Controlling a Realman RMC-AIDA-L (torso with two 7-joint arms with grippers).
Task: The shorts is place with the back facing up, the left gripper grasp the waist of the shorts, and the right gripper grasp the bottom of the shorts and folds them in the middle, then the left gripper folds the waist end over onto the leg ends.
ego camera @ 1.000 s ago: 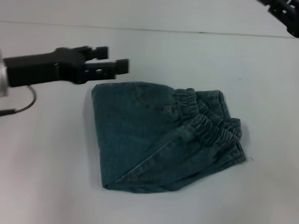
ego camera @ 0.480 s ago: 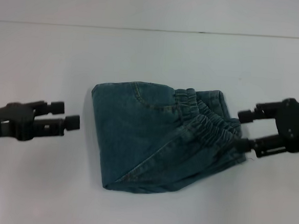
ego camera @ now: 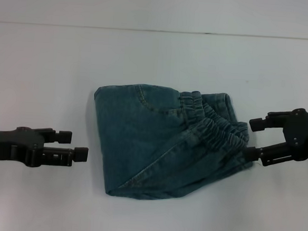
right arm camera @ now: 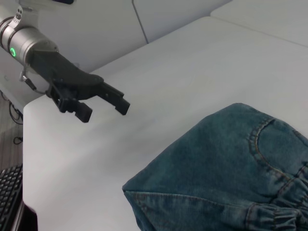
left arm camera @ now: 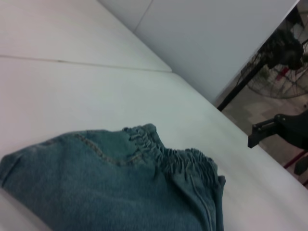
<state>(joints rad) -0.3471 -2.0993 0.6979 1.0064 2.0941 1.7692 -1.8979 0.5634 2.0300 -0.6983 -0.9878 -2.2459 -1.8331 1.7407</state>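
Lowered since before, my open left end effector [ego camera: 80, 146] and open right end effector [ego camera: 253, 138] flank the folded shorts [ego camera: 165, 143]; grasping them comes next.

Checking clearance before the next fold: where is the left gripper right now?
In the head view, the left gripper hovers open over the table at left, apart from the folded shorts.

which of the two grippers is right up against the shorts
The right gripper: its open fingers reach the elastic waist edge of the folded shorts. The left gripper, also open, hangs apart from the folded edge.
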